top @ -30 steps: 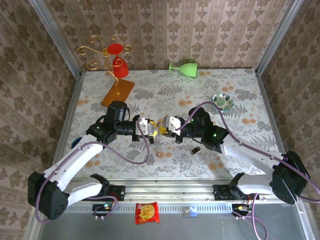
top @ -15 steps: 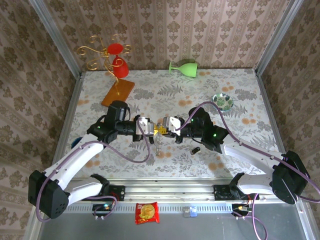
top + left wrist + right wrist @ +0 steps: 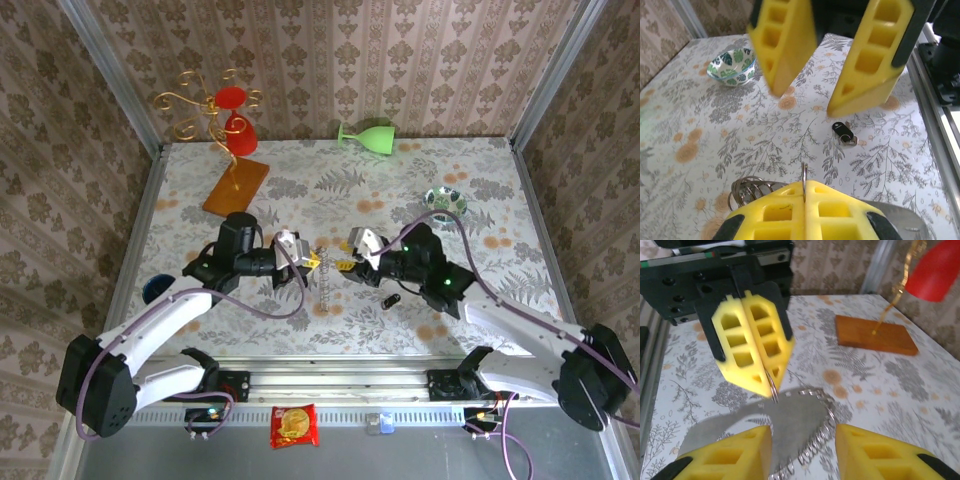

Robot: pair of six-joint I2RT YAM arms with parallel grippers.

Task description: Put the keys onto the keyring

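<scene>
The keyring shows as a thin metal ring (image 3: pixel 803 175), edge-on, pinched between the yellow fingers of my left gripper (image 3: pixel 805 189), which is shut on it above the table's middle (image 3: pixel 308 258). A chain of small wire loops (image 3: pixel 747 191) lies on the table below the ring. My right gripper (image 3: pixel 802 450) faces the left one a short way off, jaws open and empty (image 3: pixel 345 263). From its camera the ring (image 3: pixel 771 387) pokes out below the left gripper (image 3: pixel 767 381), with the loops (image 3: pixel 826 432) beneath. One black-headed key (image 3: pixel 842 133) lies on the table under the right arm (image 3: pixel 392 299).
A small green-patterned dish (image 3: pixel 446 203) sits at the right, a green goblet (image 3: pixel 368 134) lies on its side at the back. A wooden base (image 3: pixel 237 185) with a gold wire stand and red cup (image 3: pixel 236 128) is back left. A snack packet (image 3: pixel 294 424) lies on the front rail.
My right gripper has opened, let go of the ring and drawn back to the right. The left gripper has closed fully on the ring and holds it alone.
</scene>
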